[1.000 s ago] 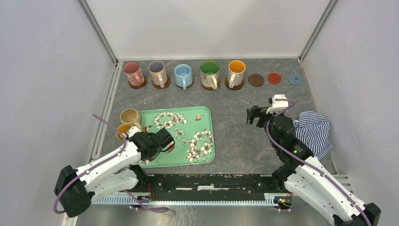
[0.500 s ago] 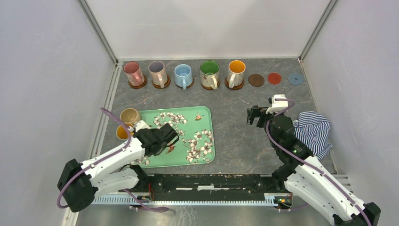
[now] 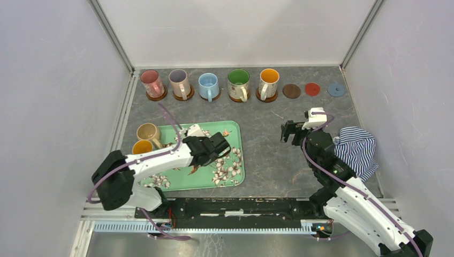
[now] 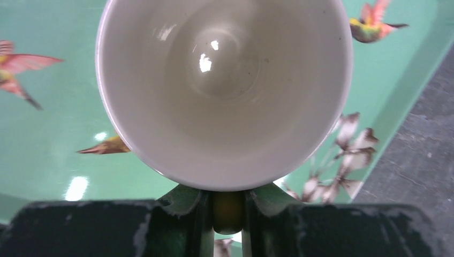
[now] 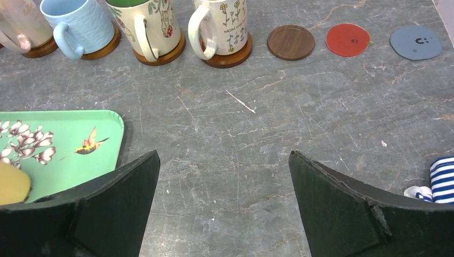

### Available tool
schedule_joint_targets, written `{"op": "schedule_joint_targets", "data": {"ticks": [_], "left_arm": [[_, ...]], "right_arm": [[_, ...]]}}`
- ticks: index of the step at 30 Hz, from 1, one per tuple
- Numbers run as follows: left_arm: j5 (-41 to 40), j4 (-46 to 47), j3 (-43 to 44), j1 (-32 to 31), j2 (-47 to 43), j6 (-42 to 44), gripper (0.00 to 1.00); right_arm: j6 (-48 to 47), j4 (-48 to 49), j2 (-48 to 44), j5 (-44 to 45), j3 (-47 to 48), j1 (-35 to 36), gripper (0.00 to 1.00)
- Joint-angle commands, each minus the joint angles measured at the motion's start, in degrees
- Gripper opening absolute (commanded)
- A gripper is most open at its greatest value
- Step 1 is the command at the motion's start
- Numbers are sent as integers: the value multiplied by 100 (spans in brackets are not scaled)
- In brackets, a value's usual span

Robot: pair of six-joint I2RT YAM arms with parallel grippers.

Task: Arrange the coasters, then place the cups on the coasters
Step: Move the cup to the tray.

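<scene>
My left gripper is shut on the yellowish handle of a cup with a pale inside, held over the green floral tray. In the top view that gripper sits above the tray's middle and hides the cup. Five cups stand on wooden coasters along the back: pink, lilac, light blue, green, orange. Bare dark brown, red and blue-grey coasters follow. My right gripper hangs open over bare table.
A tan cup and a yellow-orange cup stand on the tray at its left edge. A striped cloth lies at the right, beside my right arm. The enclosure's walls close in both sides and the back.
My left gripper finished closing on the cup's handle, and the arm swung right and forward across the tray with the cup. The right arm has not moved.
</scene>
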Motion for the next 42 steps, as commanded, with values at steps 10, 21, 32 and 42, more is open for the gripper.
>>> {"op": "schedule_joint_targets", "data": {"ticks": [10,21,32,42], "left_arm": [[375,934,1225,-280,1155,1081,19],[384,960,1271,-284,915,1411,56],[-305,532,1191,-280,-239,1857,90],[-1051,762,655,-191,-2225,3126,100]], "right_arm": [[3,-80,94,-18,270,17,98],[-3,-102,449,-340,378,17,98],[343,35,799,-815,463,18,98],[901,318,1269,-666,484,680,97]]}}
